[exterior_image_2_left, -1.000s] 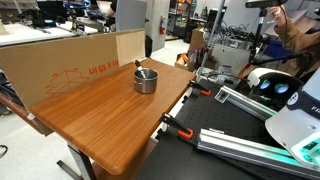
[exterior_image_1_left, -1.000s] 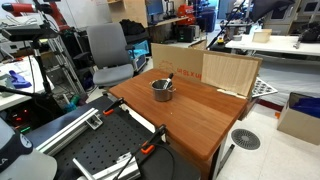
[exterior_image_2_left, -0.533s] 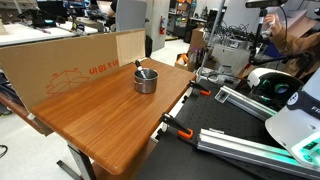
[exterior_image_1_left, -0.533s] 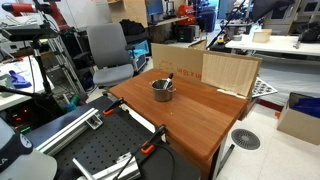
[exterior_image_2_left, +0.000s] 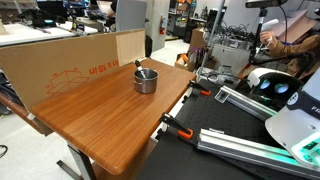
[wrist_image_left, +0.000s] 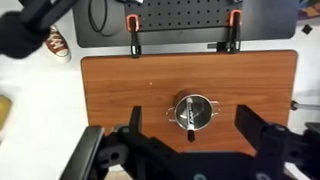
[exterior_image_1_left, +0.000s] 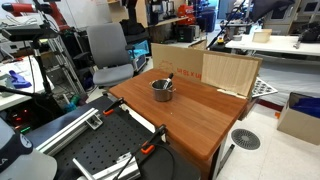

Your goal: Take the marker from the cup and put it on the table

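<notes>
The shiny grey metal cup stands on the reddish-brown wood table. The black-and-whitish marker leans in it with one end sticking out over the rim. In the wrist view the cup sits on the table with the marker lying across it. My gripper is open and empty, high above the cup, which shows between the two fingers. The gripper shows at the top edge of the first exterior view but not in the second.
Cardboard boxes stand along the table's far side. A black perforated plate with orange clamps adjoins the table. A grey office chair stands behind. The robot base is beside the table.
</notes>
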Controlling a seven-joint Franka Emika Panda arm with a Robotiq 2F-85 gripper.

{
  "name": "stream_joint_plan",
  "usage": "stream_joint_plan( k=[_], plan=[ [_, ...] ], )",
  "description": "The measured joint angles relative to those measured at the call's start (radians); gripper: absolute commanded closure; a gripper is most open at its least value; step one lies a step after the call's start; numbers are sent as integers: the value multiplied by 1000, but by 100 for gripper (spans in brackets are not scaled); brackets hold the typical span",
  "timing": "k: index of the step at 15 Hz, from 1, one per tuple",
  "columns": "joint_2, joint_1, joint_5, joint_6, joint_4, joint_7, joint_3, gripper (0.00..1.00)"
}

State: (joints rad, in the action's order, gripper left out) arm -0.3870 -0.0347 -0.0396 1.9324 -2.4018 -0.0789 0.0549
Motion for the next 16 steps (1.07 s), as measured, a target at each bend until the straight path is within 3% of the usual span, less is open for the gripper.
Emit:
stream_joint_plan(
  k=[16],
  plan=[
    [471, 51, -19, 288, 100, 14, -76, 0]
  ],
)
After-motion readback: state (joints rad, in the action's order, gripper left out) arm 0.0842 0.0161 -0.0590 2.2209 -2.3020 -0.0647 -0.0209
